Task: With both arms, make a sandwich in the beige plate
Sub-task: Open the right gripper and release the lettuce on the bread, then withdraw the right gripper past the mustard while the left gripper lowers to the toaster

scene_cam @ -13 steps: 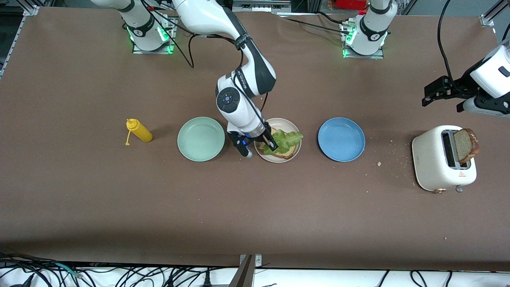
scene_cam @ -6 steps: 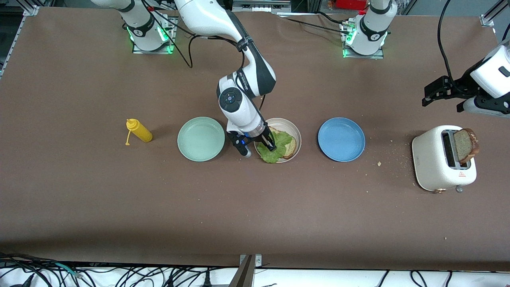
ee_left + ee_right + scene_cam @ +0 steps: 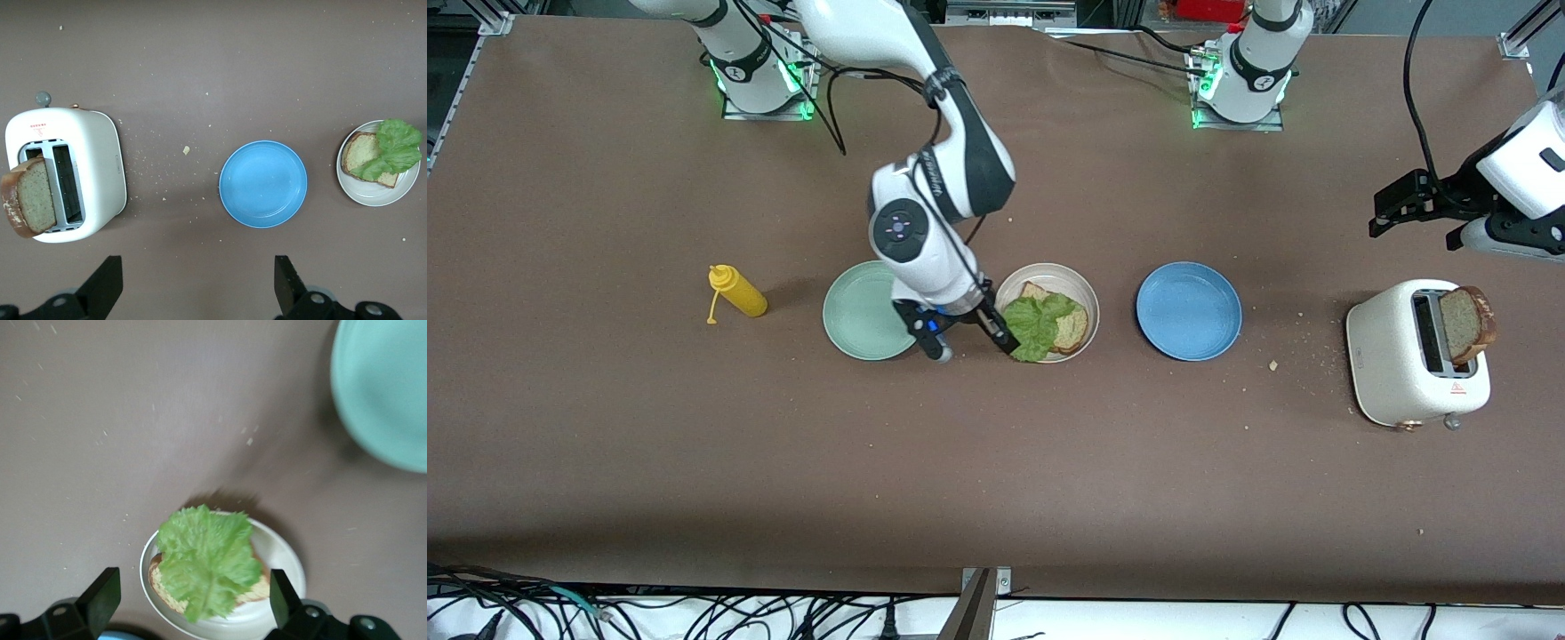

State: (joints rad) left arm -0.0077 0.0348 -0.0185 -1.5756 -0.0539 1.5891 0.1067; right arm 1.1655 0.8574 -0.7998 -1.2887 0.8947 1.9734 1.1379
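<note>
We look down past our left claw [image 3: 193, 293], its fingers [image 3: 103, 287] spread wide, onto the crumb-strewn counter [image 3: 200, 73]. A white toaster [image 3: 80, 167] holds a bread slice [image 3: 30, 203] (tilted outward). The blue plate [image 3: 263, 183] lies between toaster and beige plate [image 3: 373, 195], where lettuce [image 3: 397, 147] half covers another slice [image 3: 360, 152].
</note>
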